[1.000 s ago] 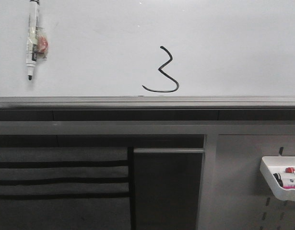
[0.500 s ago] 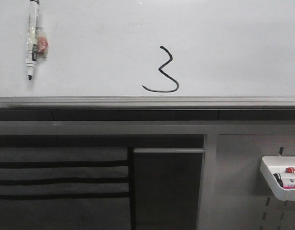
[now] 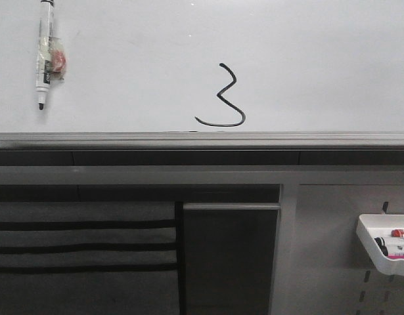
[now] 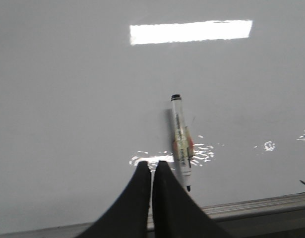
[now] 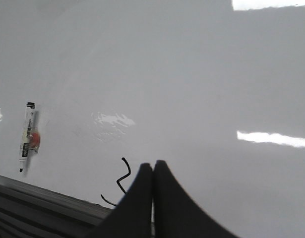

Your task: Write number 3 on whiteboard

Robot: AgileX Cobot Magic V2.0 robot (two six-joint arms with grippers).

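On my wrist feeds the left claw (image 4: 152,168) and the right claw (image 5: 152,171) both have their fingers pressed together on nothing, each hanging clear of the whiteboard (image 3: 320,59). The marker (image 3: 45,56) sits stuck to the board's upper left, well apart from the number 3 (image 3: 223,97), which stands complete just above the grey rail (image 3: 202,140). I judge the writing done, with nothing left but parking the arms.

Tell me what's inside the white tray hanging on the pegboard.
The white tray holds markers: a red cap and a black cap show. Their barrels run out of frame, and the tray wall hides anything lower.
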